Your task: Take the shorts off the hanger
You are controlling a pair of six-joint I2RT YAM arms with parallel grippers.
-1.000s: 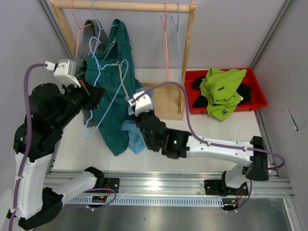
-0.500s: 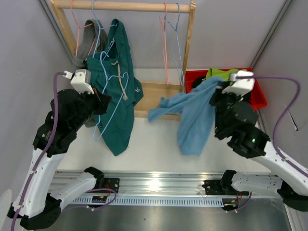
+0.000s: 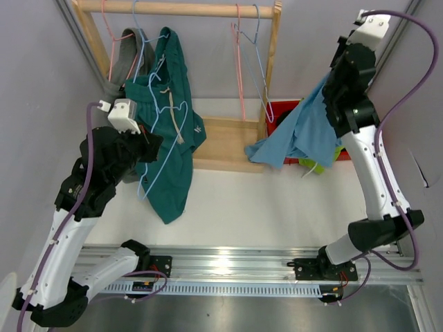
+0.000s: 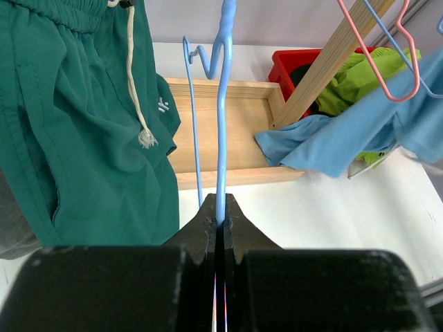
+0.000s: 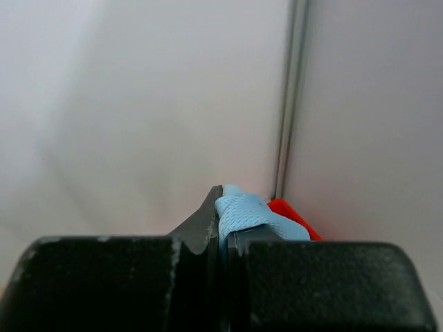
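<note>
Below the right fingers (image 5: 212, 216), clenched on a fold of the light blue shorts (image 3: 297, 135), the cloth hangs over the red bin (image 3: 278, 114) where the lime green shorts (image 4: 349, 76) lie, one leg trailing past its rim. Lowering first, so the cloth pools inside, then letting go should land it cleanly. Left fingers (image 4: 210, 225) are clenched on the light blue hanger (image 4: 221, 138), with the dark teal shorts (image 3: 169, 173) just beside them; that wire wants holding steady
</note>
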